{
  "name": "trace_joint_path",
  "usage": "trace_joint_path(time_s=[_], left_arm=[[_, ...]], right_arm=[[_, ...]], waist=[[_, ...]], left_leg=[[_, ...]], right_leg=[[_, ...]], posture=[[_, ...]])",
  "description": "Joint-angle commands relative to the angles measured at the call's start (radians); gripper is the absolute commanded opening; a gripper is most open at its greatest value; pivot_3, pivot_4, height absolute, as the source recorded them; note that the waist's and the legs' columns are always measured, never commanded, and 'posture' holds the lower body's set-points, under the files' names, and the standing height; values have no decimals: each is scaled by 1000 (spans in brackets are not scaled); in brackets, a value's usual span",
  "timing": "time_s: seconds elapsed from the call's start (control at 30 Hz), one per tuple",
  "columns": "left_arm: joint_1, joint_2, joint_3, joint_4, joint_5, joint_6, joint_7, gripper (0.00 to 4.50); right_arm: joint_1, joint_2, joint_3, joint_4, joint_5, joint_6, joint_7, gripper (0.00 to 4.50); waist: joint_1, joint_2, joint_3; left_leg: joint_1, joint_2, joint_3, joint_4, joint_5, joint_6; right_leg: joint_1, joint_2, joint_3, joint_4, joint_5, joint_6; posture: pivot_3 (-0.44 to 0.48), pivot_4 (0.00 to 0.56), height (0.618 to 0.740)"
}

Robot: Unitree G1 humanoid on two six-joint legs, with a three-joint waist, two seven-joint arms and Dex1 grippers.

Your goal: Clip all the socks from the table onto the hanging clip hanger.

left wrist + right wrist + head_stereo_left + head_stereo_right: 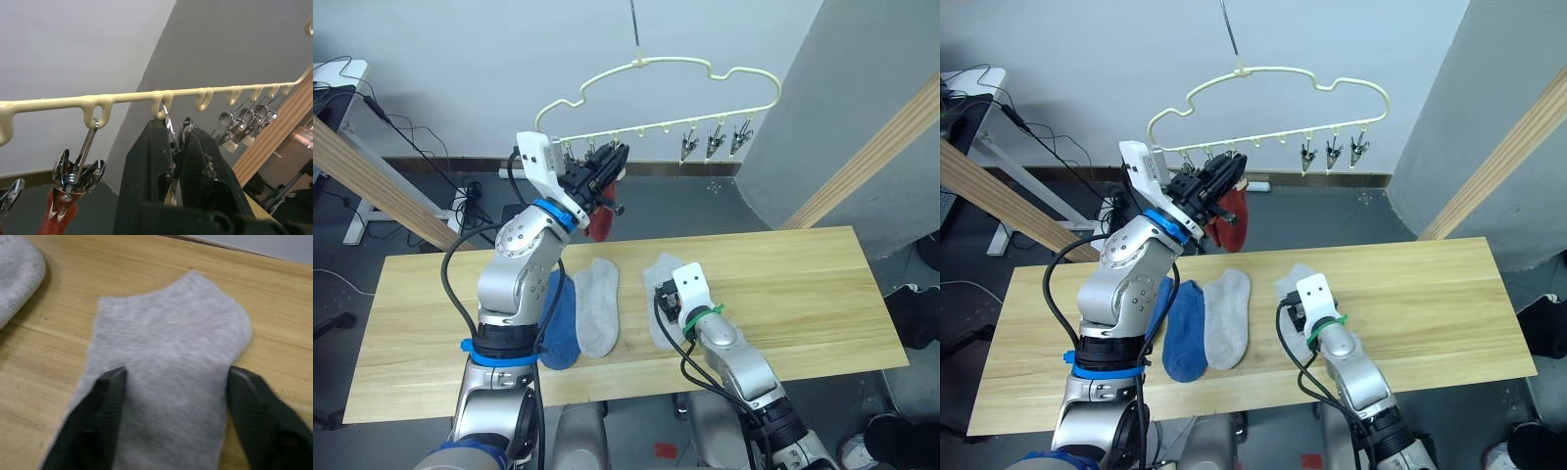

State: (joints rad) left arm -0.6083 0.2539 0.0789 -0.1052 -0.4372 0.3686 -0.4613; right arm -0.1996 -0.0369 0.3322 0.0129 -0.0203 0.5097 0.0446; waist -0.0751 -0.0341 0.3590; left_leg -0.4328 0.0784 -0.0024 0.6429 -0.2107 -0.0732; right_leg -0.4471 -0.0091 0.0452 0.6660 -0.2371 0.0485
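Right gripper [171,396], fingers spread astride the flat light-grey knit sock [166,362], looks fine (mostly), but the left gripper [178,161], pinching a metal clip [172,139] on the pale yellow wire clip hanger [656,73], could slip off and let it snap shut.

No readable text, labels, brands, nos. or signs anywhere in these views.
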Motion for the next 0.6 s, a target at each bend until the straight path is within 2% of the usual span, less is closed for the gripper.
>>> trace_joint_path(time_s=[0.03,0.13,0.2,0.37,0.6], left_arm=[[-20,10,7,-61,-32,12,-19,278],[-22,14,9,-64,-42,25,-22,278],[-28,18,19,-73,-73,61,-24,278],[-45,14,44,-99,-153,156,-3,278],[-63,22,67,-127,-218,245,18,278]], right_arm=[[56,-20,-8,13,-16,42,18,1867],[58,-25,-8,-1,-23,39,27,739],[54,-57,2,-74,-34,8,58,39],[14,-168,27,-256,-56,-177,184,0],[-34,-205,17,-307,-56,-265,260,0]], waist=[[0,0,0],[1,0,0],[3,0,0],[5,0,0],[0,0,0]], left_leg=[[0,0,0,0,0,0],[0,0,0,0,0,0],[0,0,0,0,0,0],[-1,-1,0,0,0,0],[-1,0,-2,-1,0,0]], right_leg=[[0,0,0,0,0,0],[0,0,0,-1,0,0],[0,0,0,-1,0,0],[-1,0,1,-1,0,0],[-1,2,1,-2,0,0]], posture=[[-137,368,740],[-142,372,740],[-142,372,740],[-143,375,740],[-155,383,740]])
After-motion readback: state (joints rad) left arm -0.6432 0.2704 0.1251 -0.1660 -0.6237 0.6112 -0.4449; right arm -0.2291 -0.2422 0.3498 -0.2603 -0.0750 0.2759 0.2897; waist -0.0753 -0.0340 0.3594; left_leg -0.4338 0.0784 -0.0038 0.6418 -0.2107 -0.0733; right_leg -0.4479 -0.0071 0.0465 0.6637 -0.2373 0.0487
